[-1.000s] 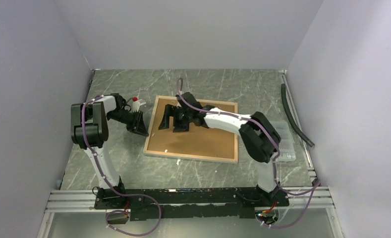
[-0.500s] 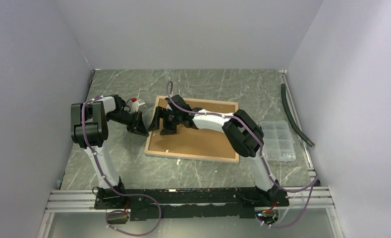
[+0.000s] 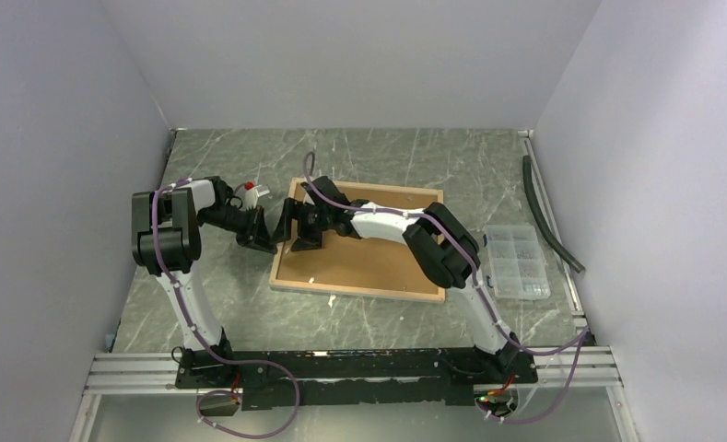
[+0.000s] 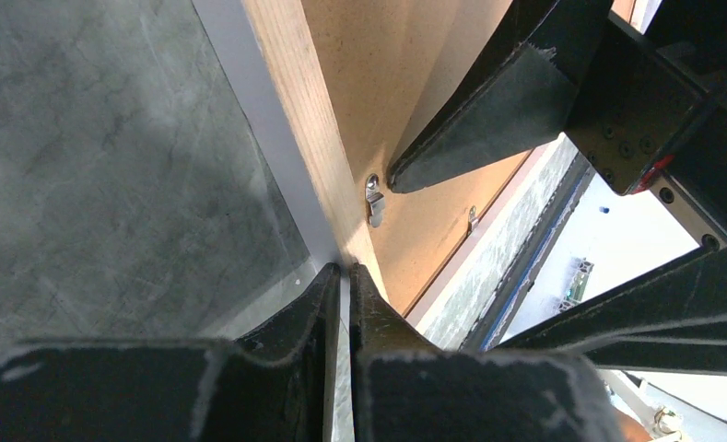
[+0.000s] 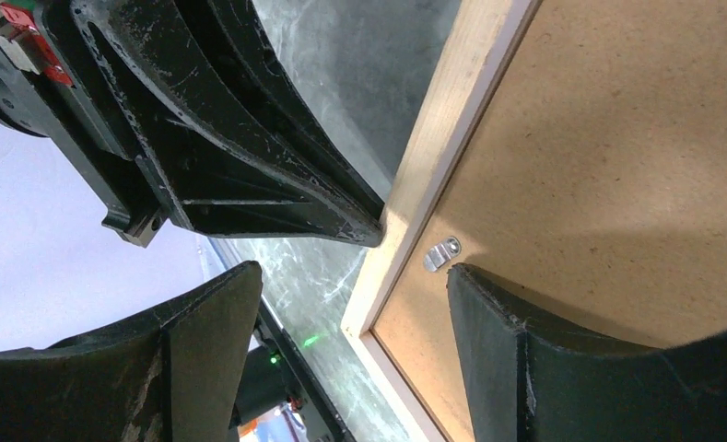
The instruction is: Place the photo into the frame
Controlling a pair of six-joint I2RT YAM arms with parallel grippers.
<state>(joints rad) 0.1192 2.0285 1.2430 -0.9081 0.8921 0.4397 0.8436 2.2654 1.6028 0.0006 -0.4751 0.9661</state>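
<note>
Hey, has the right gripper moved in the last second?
Yes. The right gripper has moved a little left over the frame, to its left rail.

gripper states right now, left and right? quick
Left gripper: shut, tips at the frame's outer edge, nothing visibly held.
Right gripper: open, one finger on either side of that edge, holding nothing.

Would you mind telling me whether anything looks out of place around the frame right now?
The frame lies face down, slightly skewed to the edges of the table in the top view. The brown backing board sits in it, and no photo is in view. Nothing looks spilled or damaged.
</note>
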